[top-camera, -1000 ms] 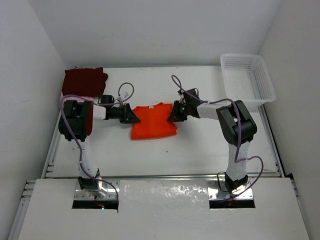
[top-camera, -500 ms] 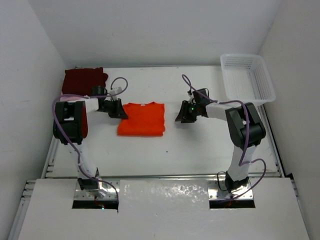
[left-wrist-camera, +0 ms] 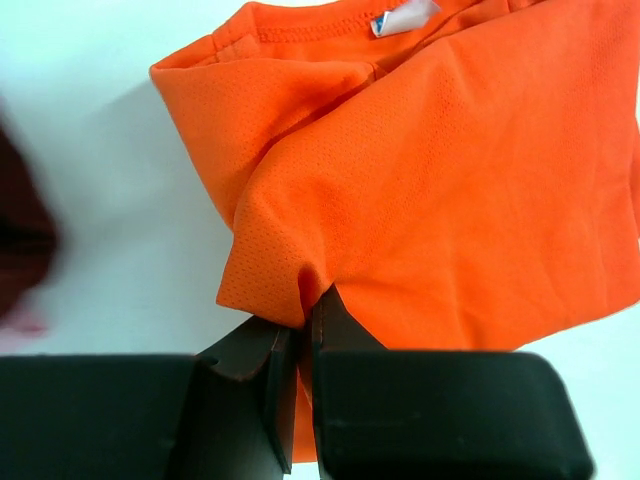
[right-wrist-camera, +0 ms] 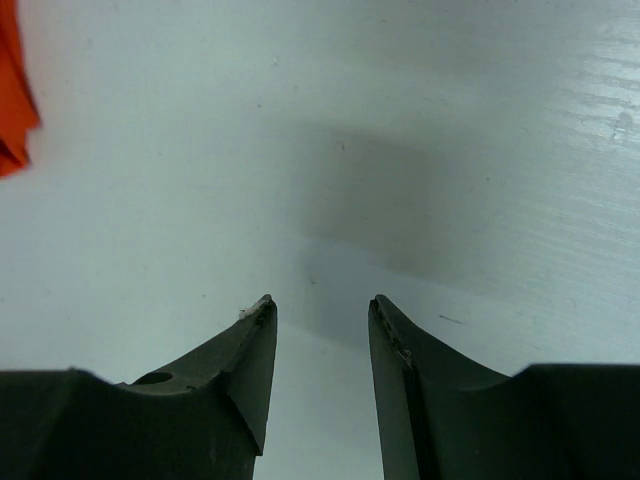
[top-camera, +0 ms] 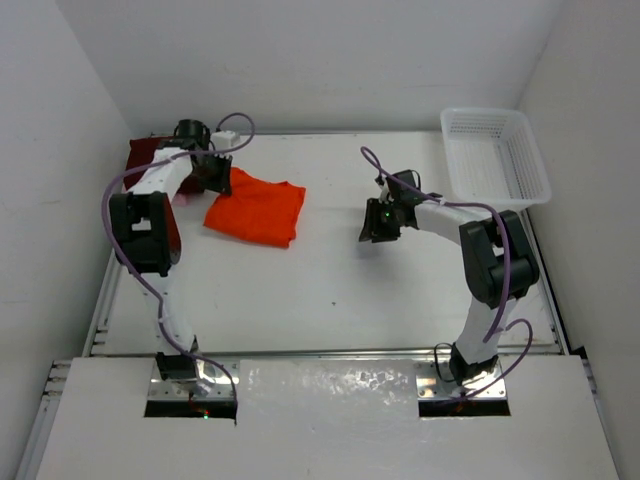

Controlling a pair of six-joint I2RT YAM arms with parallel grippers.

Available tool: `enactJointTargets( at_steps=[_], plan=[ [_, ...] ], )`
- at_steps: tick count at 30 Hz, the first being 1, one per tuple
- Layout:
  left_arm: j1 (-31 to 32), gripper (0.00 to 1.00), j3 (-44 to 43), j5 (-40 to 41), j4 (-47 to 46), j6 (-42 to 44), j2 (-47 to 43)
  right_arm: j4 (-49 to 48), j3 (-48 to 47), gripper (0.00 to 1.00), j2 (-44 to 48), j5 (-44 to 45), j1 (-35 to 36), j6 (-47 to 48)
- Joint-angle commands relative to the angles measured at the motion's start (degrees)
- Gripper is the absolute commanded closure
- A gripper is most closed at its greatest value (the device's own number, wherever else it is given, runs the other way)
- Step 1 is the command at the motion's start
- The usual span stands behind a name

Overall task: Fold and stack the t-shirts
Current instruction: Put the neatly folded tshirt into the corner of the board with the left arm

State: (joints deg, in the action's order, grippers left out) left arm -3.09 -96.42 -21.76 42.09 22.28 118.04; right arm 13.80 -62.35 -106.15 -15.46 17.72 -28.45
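- Left gripper [left-wrist-camera: 303, 322] is pinched tight on one edge of the folded orange shirt [left-wrist-camera: 450, 180].
- The shirt lies at the far left of the table [top-camera: 330, 290], just beside the maroon shirt [top-camera: 140, 160].
- Right gripper [right-wrist-camera: 320, 310] is spread and empty, well apart from both.
- Judgement: lift clear of the maroon pile's edge and lay the shirt square on top. A single-edge pinch may let the folds slide open.

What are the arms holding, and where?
The left end effector pinches the orange t-shirt by a folded edge; the right end effector holds nothing.
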Motion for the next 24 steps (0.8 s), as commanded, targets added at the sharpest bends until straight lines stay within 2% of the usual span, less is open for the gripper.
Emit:
enactJointTargets(
  at_steps=[1,5,12,18,24],
  plan=[
    [-0.4,1.0,-9.4,6.7,5.1,4.2,2.5,1.0,-2.0,0.6,2.4,1.8,0.1,2.0],
    [-0.4,1.0,-18.8,12.8,7.7,5.3,7.4,1.8,-1.7,0.6,2.6,2.4,0.1,2.3],
    [-0.4,1.0,-35.5,18.7,10.6,6.2,11.3,2.9,-1.0,0.6,2.9,3.4,0.1,3.2],
    [-0.9,1.0,-38.6,24.1,8.2,9.0,11.3,4.2,-0.6,0.61,3.6,4.7,0.0,3.9],
    [-1.9,1.0,-41.3,24.7,7.0,9.8,11.4,5.0,-0.4,0.61,3.8,5.1,0.0,4.5]
  ],
)
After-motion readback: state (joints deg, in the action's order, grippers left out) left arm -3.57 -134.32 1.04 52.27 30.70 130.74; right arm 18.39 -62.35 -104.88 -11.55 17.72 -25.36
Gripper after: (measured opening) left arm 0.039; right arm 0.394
